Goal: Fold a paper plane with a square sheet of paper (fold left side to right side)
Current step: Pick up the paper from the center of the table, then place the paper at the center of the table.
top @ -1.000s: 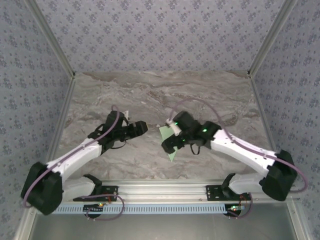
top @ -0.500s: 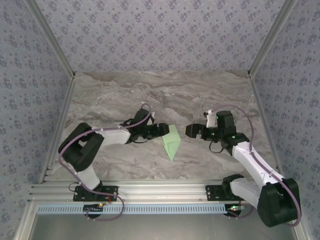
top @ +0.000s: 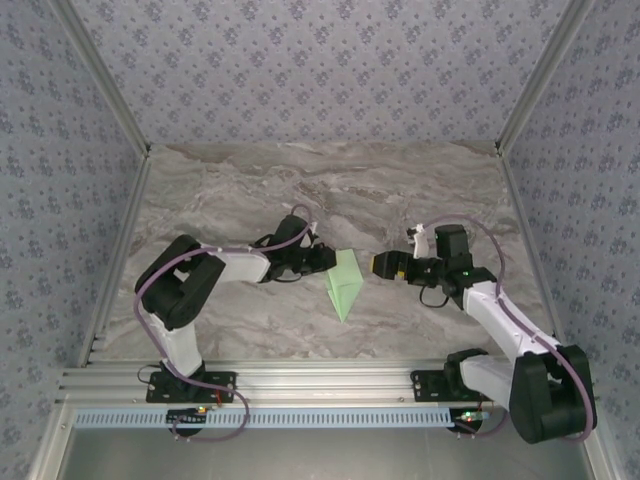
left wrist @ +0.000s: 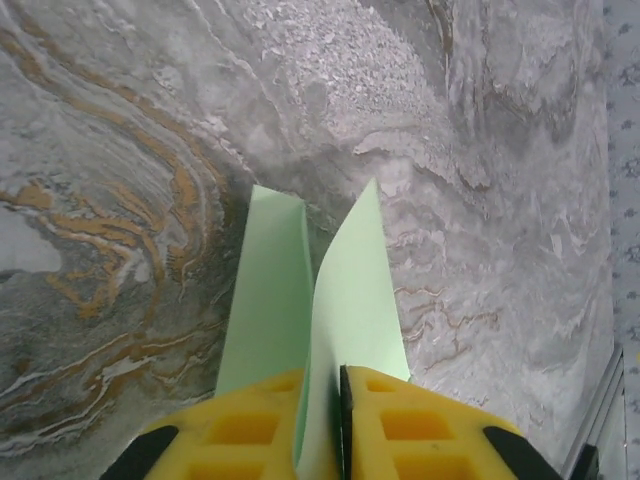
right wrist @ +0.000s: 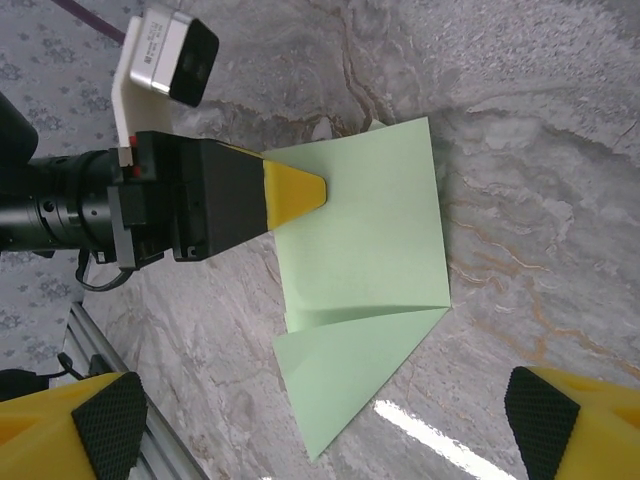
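Two grippers flank one folded paper [top: 345, 283], which lies mid-table on the marble top [top: 250, 190].

Left gripper [left wrist: 322, 400]: clamped on the paper. In the left wrist view its yellow fingers [left wrist: 240, 435] are nearly together, with one raised flap pinched edge-on in the slit between them. A second flap lies flatter, just left of the pinched one. The two form a narrow V running away from the fingers. In the right wrist view the yellow tip meets the paper's edge on the left arm's side, with the black gripper body behind it and the wrist camera [right wrist: 165, 55] on a white bracket on top.

Right gripper [top: 385, 264]: jaws wide, holding nothing. Its black-padded yellow fingers [right wrist: 75, 425] sit at the bottom corners of its own view, and the paper lies ahead and between them, clear of both. From the top it sits just right of the paper, not touching, facing the left gripper across it.

Paper: thin, pale mint-green, plain, matte. From above the broad end is far and it tapers to a point toward the arm bases. The right wrist view shows a near-rectangular panel with a sharp crease and a triangular section below it ending in the point. Layered edges show at the crease.

Table: grey-white marble pattern with tan veins, slightly glossy, with a glare spot near the paper's tip.
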Robot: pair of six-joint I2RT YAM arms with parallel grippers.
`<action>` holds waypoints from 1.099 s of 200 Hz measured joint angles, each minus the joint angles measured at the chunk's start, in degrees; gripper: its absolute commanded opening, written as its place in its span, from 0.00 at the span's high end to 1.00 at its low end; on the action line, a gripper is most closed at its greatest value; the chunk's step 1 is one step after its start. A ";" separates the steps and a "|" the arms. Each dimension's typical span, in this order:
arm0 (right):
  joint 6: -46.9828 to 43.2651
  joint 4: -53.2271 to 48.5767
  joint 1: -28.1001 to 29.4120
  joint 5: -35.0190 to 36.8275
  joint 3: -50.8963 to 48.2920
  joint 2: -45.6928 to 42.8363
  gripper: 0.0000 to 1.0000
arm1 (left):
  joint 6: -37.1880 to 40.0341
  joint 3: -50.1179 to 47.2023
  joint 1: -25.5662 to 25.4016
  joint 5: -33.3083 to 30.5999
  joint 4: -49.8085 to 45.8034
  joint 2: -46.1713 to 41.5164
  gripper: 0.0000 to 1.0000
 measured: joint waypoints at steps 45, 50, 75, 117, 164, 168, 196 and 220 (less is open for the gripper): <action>-1.03 7.80 0.02 -6.03 0.04 7.39 0.20 | 1.14 -7.48 1.11 2.05 5.25 -5.09 0.96; -1.03 9.11 0.02 -7.13 0.13 8.74 0.22 | 1.16 -8.04 1.31 2.56 5.95 -5.92 0.97; 0.31 16.81 0.07 -12.31 0.28 16.46 0.27 | 1.11 -10.10 2.36 5.16 10.73 -9.94 0.97; 1.88 26.29 0.09 -17.46 1.51 22.58 0.28 | 0.63 -11.96 2.71 8.68 16.06 -14.62 0.98; 3.72 33.77 2.05 -21.97 4.24 27.08 0.39 | -0.42 -12.13 2.71 11.28 18.69 -16.57 0.98; 4.00 34.14 2.21 -22.18 4.33 27.43 0.40 | -0.42 -12.13 2.71 11.45 18.80 -16.63 0.98; 4.85 35.60 2.73 -23.06 4.42 28.35 0.48 | -0.81 -12.13 2.71 12.02 18.97 -16.63 0.98; 5.38 36.81 2.84 -23.78 4.42 28.57 0.58 | -1.11 -12.13 2.71 12.15 19.63 -16.63 0.98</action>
